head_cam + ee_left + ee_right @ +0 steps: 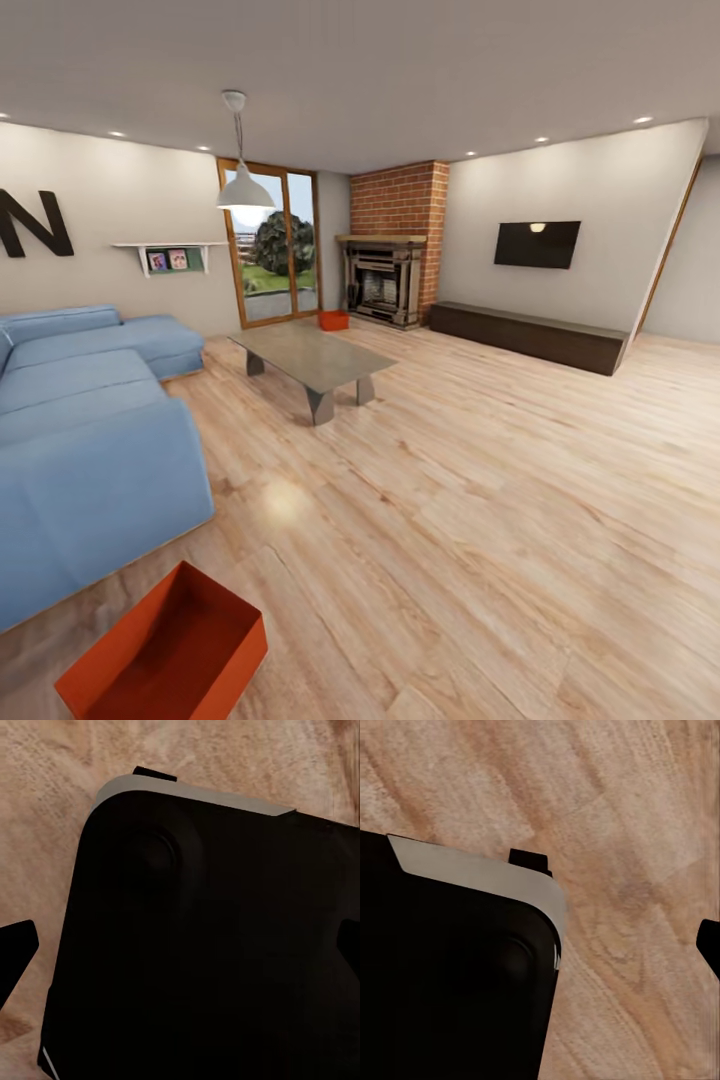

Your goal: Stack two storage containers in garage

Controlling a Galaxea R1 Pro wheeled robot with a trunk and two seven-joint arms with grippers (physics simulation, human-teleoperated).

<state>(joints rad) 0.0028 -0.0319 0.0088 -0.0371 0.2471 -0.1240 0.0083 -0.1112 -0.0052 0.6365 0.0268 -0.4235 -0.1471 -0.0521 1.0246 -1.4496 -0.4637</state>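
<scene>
Living room (450,450): near container (165,650) at robot's feet, second (334,320) by fireplace (385,280). Fetch step unstarted; approach, reach down. Claw states: can't tell.

Wood-plank floor (480,520), blue sofa (80,440), brick fireplace (395,250) — pale walls (600,200).

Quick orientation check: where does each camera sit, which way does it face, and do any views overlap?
Head view: on the head, facing across the living room; near orange-red open box bin, far one by the brick fireplace.
Left wrist view: looks down onto the dark robot base.
Right wrist view: looks down at the base's corner.
Shared: both wrist views show light wood-plank floor.
</scene>
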